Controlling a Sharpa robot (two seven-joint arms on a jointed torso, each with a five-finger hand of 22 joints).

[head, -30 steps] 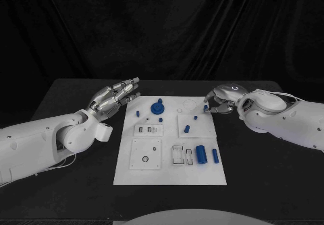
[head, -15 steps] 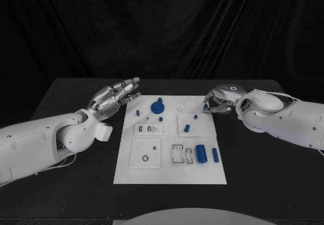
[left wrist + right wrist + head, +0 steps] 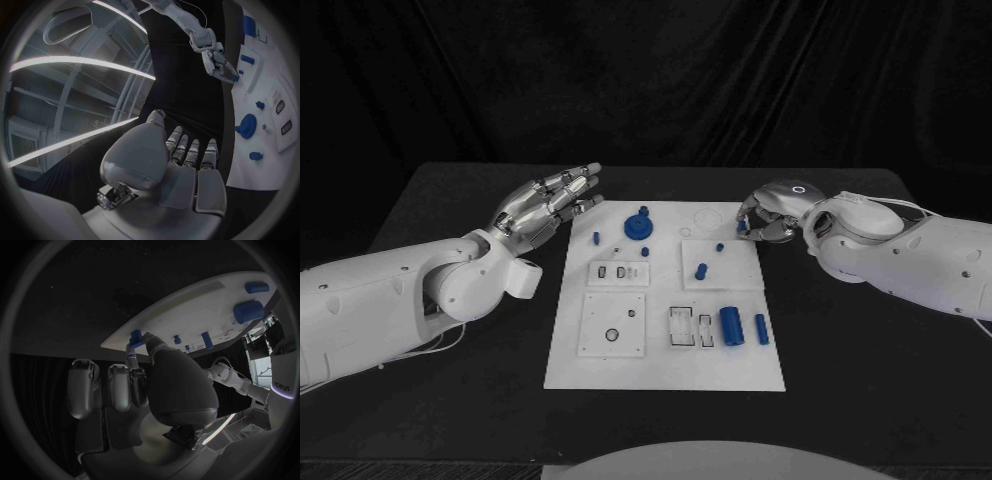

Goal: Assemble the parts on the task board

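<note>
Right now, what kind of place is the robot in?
Probably a robot test lab. A white task board with small blue parts lies on a black table before dark curtains, and the left wrist view shows a ceiling with long strip lights.

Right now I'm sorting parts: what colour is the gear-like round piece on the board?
Blue; the gear-like round piece shows best in the head view.

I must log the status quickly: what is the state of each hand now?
Left hand: open, fingers extended, holding nothing, beside the white task board.
Right hand: pinching a small blue part at the board's far right corner.
</note>
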